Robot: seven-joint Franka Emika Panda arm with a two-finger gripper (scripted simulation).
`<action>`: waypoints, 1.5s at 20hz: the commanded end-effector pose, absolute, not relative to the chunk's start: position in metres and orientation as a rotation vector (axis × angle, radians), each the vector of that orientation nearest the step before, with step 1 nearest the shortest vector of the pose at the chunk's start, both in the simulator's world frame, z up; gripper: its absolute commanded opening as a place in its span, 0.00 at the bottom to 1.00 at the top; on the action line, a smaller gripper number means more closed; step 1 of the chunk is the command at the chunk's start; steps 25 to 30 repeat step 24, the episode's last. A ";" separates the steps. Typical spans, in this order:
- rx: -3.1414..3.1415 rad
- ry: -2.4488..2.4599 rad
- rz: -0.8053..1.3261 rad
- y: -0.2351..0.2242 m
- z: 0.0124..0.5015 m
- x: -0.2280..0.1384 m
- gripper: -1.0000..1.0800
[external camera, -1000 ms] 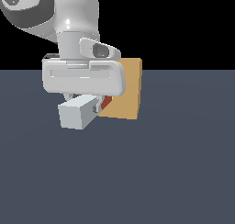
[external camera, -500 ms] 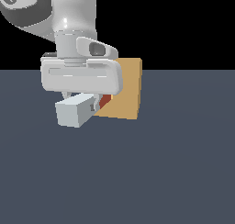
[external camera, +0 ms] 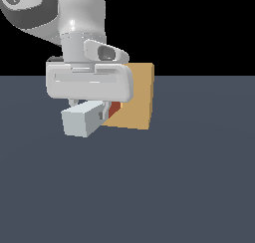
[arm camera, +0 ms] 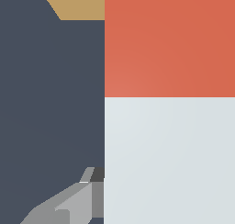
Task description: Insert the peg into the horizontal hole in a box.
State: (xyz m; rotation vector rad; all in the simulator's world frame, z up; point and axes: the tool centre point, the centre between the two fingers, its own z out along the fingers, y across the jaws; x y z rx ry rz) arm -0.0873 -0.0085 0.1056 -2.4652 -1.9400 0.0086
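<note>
The peg (external camera: pixel 85 118) hangs just under the gripper (external camera: pixel 92 107), above the dark grey floor (external camera: pixel 149 187). The gripper's wide white body sits right over the middle of the peg. Its fingers (external camera: pixel 104 111) reach down on both sides of the peg and pinch it, so the gripper is pressed onto the peg.

The peg lies flat, level with the floor. Its pale grey end sticks out toward the exterior view's left and toward the camera. Its red end (external camera: pixel 115 108) points the other way, at the box (external camera: pixel 137 100). Only a small bit of red shows between the gripper and the box. The red end looks as if it meets the box's face, but the gripper covers that spot, so I cannot tell if it is inside. The hole itself is hidden behind the gripper and the peg.

The box stands on the floor behind the gripper, on the exterior view's right side of it. Its side face is tan.

In the wrist view the peg (arm camera: pixel 170 159) fills much of the picture, very close. The red part (arm camera: pixel 170 42) joins the pale part in a straight line. One grey finger (arm camera: pixel 78 200) touches the pale part's edge. A corner of the box (arm camera: pixel 80 2) shows past the red end, beside the floor (arm camera: pixel 50 103).
</note>
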 end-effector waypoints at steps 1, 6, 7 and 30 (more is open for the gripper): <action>-2.467 -1.943 0.002 -0.003 0.108 -0.084 0.00; -2.467 -1.943 0.000 0.022 0.108 -0.079 0.00; -2.468 -1.944 -0.001 0.029 0.109 -0.078 0.00; -2.469 -1.945 -0.006 0.112 0.111 -0.055 0.00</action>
